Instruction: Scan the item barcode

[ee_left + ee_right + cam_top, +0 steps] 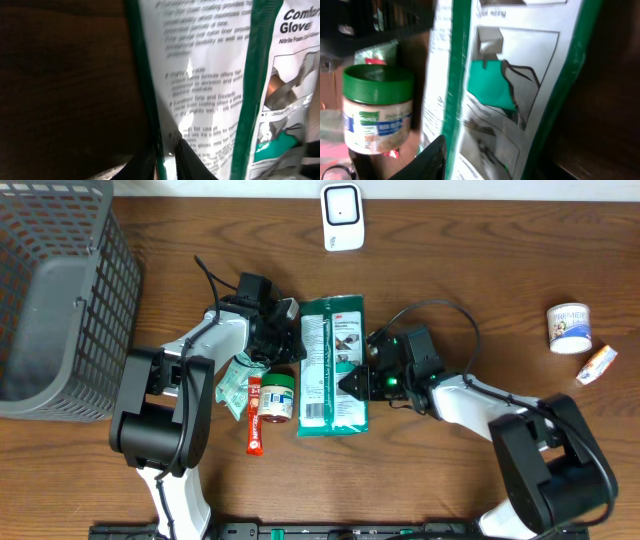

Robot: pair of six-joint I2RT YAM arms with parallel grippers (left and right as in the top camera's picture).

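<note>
Reading "Glove", "Nitrile Foam", green package (200,75)

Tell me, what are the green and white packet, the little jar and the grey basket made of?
The green and white packet looks like thin glossy plastic film: light glares off it. The little jar seems clear plastic or glass, hard to tell, with a green lid that looks plastic. The grey basket looks like mesh, metal or plastic, from its open grid.

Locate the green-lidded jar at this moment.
Overhead view, left of centre: the green-lidded jar sits between the red tube and the glove packet.
</note>
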